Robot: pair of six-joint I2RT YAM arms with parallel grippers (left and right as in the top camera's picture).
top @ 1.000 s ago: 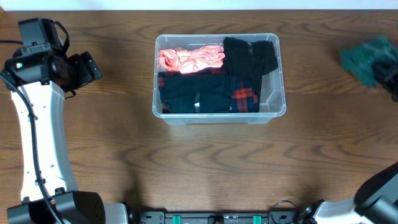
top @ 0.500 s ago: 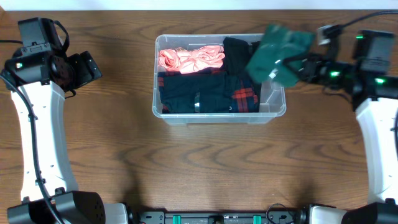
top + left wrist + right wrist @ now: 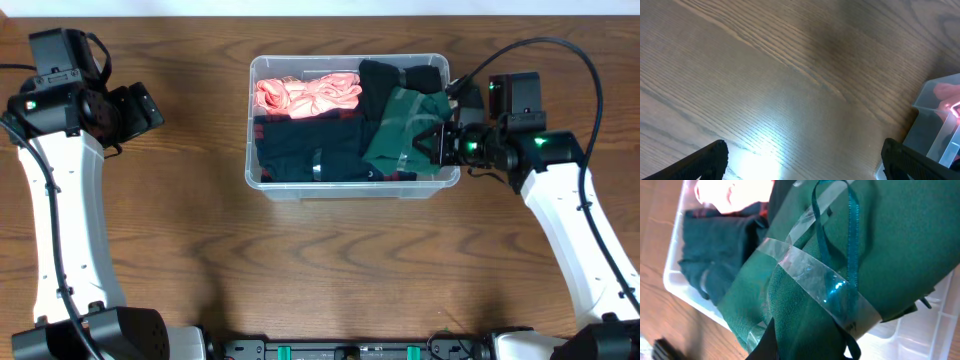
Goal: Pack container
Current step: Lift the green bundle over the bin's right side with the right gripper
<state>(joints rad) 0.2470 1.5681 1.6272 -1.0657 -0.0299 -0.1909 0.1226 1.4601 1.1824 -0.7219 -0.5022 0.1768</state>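
Your right gripper [image 3: 443, 141] is clenched on the green bundle [image 3: 398, 128], and it sits right at the container's [image 3: 350, 188] right-hand wall, in the upper middle-right of the overhead frame. From the jaws the bundle runs leftward and slightly down-frame, over the rim and into the right end of the container. It lies across the dark clothes [image 3: 310, 150] already packed there. In the wrist view a clear tape band [image 3: 805, 272] wraps the bundle, and the container's pale rim shows under it at lower right.

The container's long axis runs left to right across the frame, and the pink cloth [image 3: 305, 95] fills its upper-left corner. So the room you want, as I judge it, lies straight down and a touch left of your jaws. A release here should drop the bundle inside, though its tail near the right wall could hang over the rim.

Your left gripper [image 3: 150, 108] stands spread wide and empty at the far left, well apart from the container.
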